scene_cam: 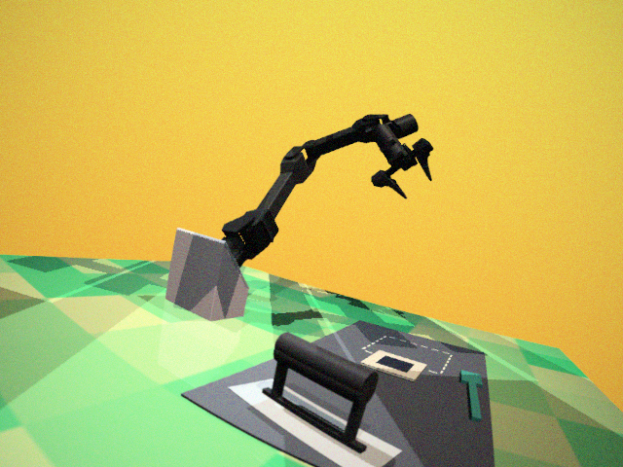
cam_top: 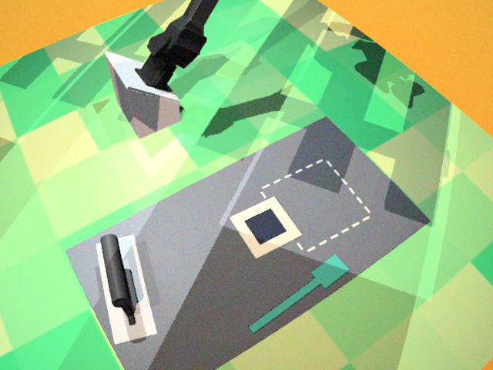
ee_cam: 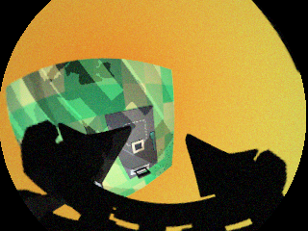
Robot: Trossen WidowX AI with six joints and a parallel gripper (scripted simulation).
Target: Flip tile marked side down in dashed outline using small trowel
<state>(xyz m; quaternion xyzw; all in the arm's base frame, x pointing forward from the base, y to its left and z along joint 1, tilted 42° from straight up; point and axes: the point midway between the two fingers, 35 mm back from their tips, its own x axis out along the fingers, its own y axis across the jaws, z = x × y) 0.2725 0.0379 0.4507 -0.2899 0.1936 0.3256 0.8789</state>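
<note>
The cream tile [cam_top: 239, 220] [scene_cam: 372, 362] [ee_cam: 134, 148] lies flat, its dark square mark facing up. It is mostly outside the dashed outline [cam_top: 368, 216] [scene_cam: 446, 364], covering part of the outline's near side. A trowel [cam_top: 113, 267] [scene_cam: 327, 364] [ee_cam: 141, 171] with a pale flat blade and raised black handle rests at the mat's other end, apart from the tile. A flat teal tool [cam_top: 330, 271] [scene_cam: 471, 379] [ee_cam: 152, 137] lies by the mat's edge. My gripper [scene_cam: 419, 189] [ee_cam: 158, 133] is open and empty, high in the air, away from everything. It is outside the top view.
The grey mat [cam_top: 191, 223] [scene_cam: 437, 422] [ee_cam: 113, 119] lies on the green patterned table [cam_top: 48, 223] [scene_cam: 75, 351]. The arm stands on a pale angular pedestal [cam_top: 139, 107] [scene_cam: 201, 276] beyond the mat's long edge. Shadows and light streaks cross the table and mat.
</note>
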